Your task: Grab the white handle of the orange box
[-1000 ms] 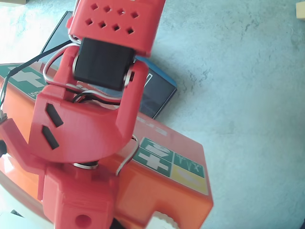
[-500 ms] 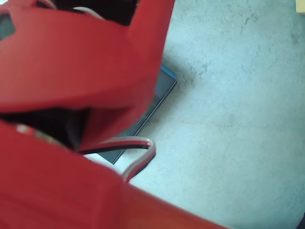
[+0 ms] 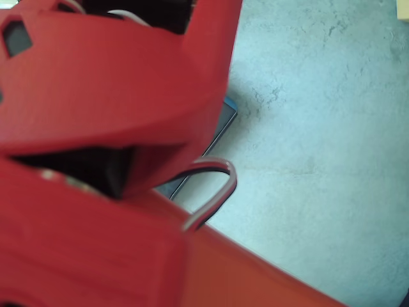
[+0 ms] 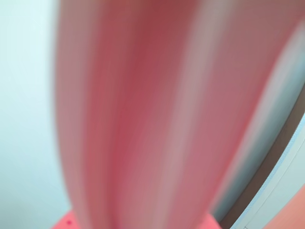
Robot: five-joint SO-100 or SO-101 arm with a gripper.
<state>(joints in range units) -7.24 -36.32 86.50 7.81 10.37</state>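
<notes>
The white handle is not in view in either view. The orange box cannot be made out for certain; a small blurred orange patch [image 4: 298, 210] shows at the lower right edge of the wrist view. My red arm [image 3: 96, 83] fills the left and bottom of the overhead view, very close to the camera and out of focus. In the wrist view a broad blurred pink-red shape [image 4: 157, 119], likely part of my gripper, covers most of the picture. The fingertips do not show in either view.
A corner of a flat black board [image 3: 220, 125] pokes out from under the arm on the pale grey mottled surface [image 3: 319, 128]. A looped cable [image 3: 220, 185] hangs off the arm. A dark strip [image 4: 274, 157] crosses the lower right of the wrist view.
</notes>
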